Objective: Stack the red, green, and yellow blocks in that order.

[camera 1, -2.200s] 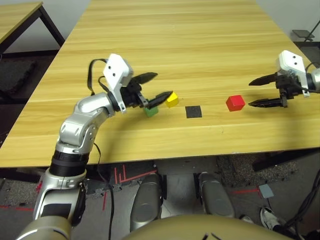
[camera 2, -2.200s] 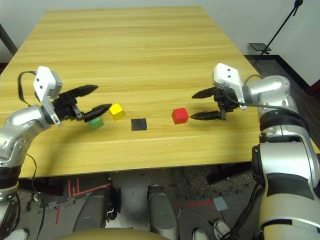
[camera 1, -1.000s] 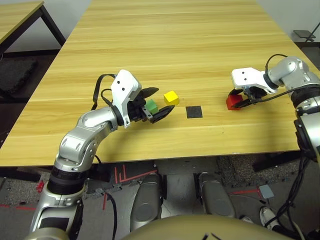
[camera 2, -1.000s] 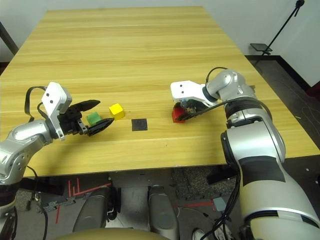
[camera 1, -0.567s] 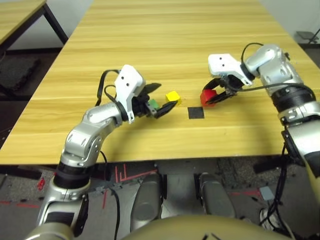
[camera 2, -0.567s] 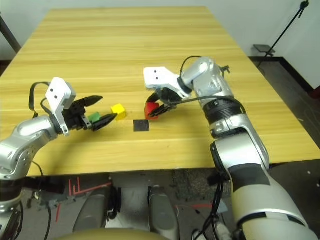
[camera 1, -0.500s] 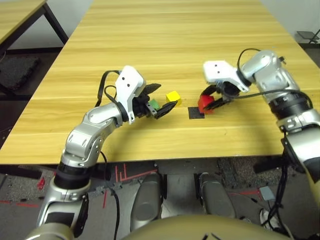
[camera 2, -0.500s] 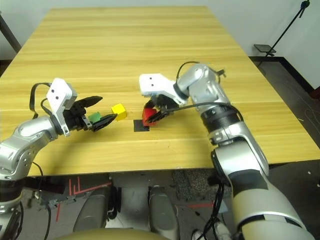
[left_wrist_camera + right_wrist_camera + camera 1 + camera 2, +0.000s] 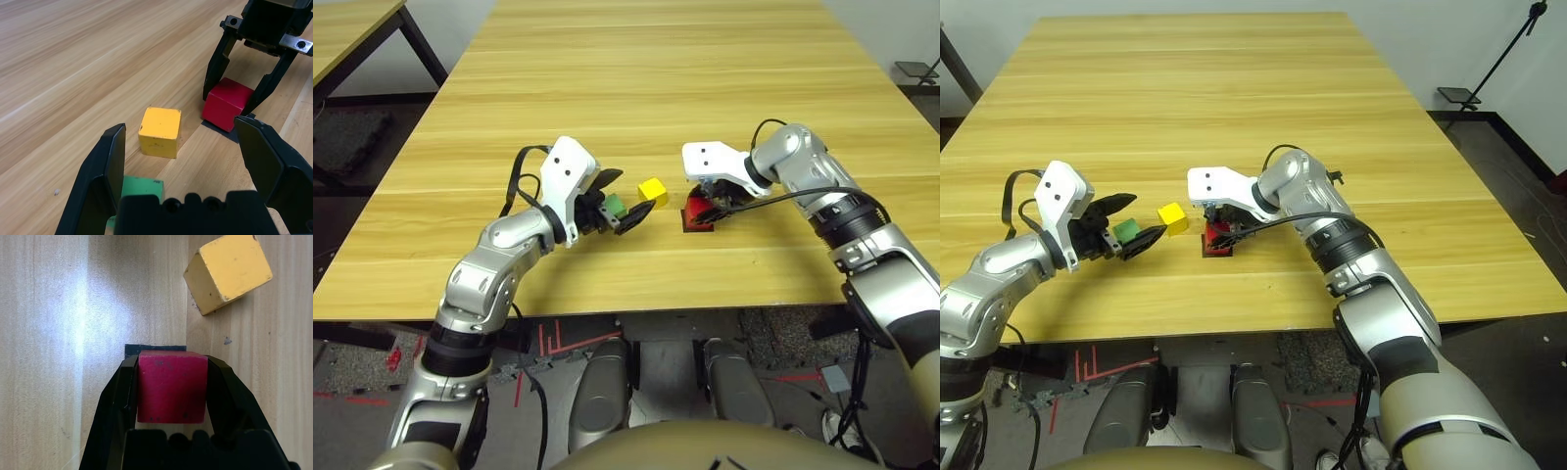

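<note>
- Left gripper (image 9: pixel 623 201): fingers spread wide, low over the wooden counter (image 9: pixel 666 78) near its front edge. The green block (image 9: pixel 614 207) lies between the two fingers, at their inner end; whether either finger touches it cannot be told.
- Green block: on the counter, just to the robot's left of the yellow block (image 9: pixel 652 190) and apart from it.
- Right gripper (image 9: pixel 171 391): fingers pressed against two opposite sides of the red block (image 9: pixel 171 384), pinching it.
- Red block: held over the black square patch (image 9: pixel 133 350), which shows as a dark edge past the block's far side in the right wrist view; whether the block rests on the patch or hangs just above it cannot be told.
- Yellow block: unheld on the counter between the two grippers, near the red block and a little farther from the robot, turned at an angle to the wood grain.
</note>
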Motion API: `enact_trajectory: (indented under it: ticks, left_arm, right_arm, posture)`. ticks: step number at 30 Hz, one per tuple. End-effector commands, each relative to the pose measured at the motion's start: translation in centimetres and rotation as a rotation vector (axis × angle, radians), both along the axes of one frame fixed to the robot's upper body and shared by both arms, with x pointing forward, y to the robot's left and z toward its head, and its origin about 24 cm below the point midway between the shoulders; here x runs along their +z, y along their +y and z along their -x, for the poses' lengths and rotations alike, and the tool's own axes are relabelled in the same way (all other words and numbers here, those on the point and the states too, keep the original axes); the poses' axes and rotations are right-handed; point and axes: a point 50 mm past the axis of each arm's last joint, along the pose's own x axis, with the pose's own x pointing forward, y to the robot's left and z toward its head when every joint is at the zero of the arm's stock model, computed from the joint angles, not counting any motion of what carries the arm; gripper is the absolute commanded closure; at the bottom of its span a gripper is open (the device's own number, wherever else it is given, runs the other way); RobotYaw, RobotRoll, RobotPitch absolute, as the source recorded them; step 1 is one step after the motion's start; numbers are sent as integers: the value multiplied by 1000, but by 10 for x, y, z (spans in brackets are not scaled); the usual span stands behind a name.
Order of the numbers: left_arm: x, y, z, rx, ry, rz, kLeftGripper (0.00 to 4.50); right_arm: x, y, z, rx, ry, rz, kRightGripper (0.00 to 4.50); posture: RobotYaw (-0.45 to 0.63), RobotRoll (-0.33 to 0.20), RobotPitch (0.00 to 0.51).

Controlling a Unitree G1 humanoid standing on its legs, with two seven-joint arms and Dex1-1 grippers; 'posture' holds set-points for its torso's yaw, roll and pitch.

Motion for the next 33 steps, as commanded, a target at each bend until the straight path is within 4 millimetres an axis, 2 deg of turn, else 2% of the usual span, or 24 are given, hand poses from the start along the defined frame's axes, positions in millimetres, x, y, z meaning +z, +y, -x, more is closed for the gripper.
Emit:
enact_trajectory:
  ticks: [1,13,20,33]
  left_arm:
    - [-3,2,3,10,14,-13,0]
    - [-3,6,-1,27,12,-16,0]
    - [-2,8,-2,32,12,-12,0]
    - [-5,6,-3,20,30,-10,0]
  right_arm:
    - [-4,-1,1,-1,16,19,2437]
    - [-5,-2,9,-5,90,11,2437]
    - [-14,-8,6,-19,82,31,2437]
    - [-17,-18,3,-38,72,65,2437]
  posture:
    - [500,-265,103]
    - [494,-255,100]
    - [491,-251,105]
    - [464,-241,115]
